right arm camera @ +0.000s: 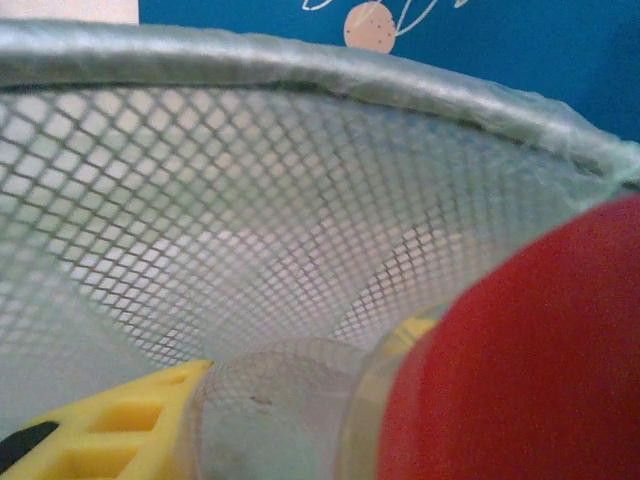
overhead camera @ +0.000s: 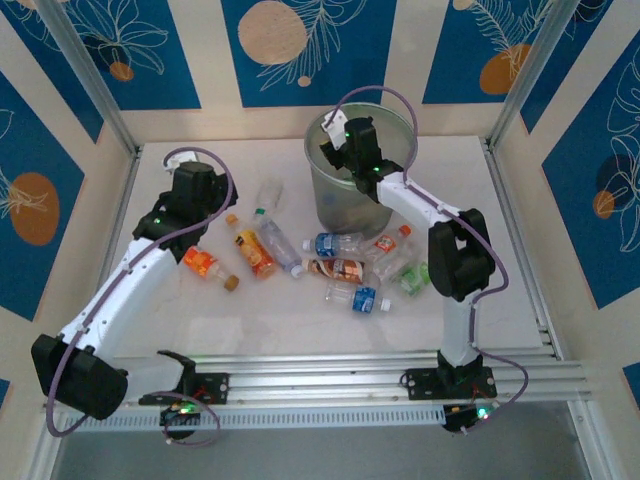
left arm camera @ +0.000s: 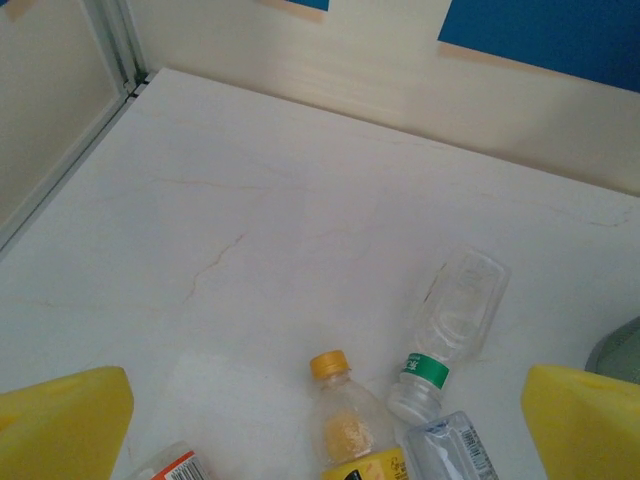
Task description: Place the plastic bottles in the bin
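Plastic bottle (right arm camera: 520,370) grasped by right end effector (overhead camera: 343,143) over bin (overhead camera: 340,198), left end effector (left arm camera: 322,420) released.

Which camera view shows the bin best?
Top external: almost the whole bin shows, rim and wall. The right wrist view sees its mesh and rim from very near; the left wrist view catches a grey sliver.

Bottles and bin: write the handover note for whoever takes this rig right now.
Bin: upright at the back of the table.
Left gripper: open, empty, above the table at the left of the pile.
Right gripper: shut on a clear bottle with a red part, just inside the bin's rim.
Done: one bottle brought to the bin, not yet released; the bin's contents cannot be told.
Left: release it, then clear about ten loose bottles lying in front of the bin.
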You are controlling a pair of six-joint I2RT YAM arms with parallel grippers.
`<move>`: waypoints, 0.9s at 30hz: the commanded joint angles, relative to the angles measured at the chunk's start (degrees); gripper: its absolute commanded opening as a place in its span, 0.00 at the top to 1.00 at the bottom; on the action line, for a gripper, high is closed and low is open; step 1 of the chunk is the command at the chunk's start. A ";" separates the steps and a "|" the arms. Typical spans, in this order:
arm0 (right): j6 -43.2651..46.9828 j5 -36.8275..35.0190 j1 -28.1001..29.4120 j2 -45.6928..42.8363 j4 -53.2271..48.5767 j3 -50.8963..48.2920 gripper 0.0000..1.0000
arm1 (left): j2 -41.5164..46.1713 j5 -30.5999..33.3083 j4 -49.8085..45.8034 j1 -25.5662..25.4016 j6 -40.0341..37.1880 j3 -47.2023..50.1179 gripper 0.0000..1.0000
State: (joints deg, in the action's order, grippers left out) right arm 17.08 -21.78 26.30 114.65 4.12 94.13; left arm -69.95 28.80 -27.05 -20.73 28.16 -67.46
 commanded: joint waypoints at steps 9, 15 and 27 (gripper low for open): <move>-1.06 4.06 -0.11 -0.90 -13.72 1.00 0.37 | 0.03 -0.06 -0.90 0.80 -0.17 -2.37 0.00; -4.07 6.91 -0.05 -4.29 -17.95 7.60 0.25 | 0.08 -0.34 -1.04 0.79 0.14 -2.48 0.01; -7.86 9.53 0.24 -11.99 -20.78 10.42 0.14 | 1.24 -0.61 -0.73 0.81 -0.07 -2.57 0.00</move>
State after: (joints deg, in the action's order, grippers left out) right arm 11.31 -14.02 26.24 106.04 -15.16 102.13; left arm -69.93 28.73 -27.55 -20.73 28.16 -68.20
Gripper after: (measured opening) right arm 0.859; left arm 0.995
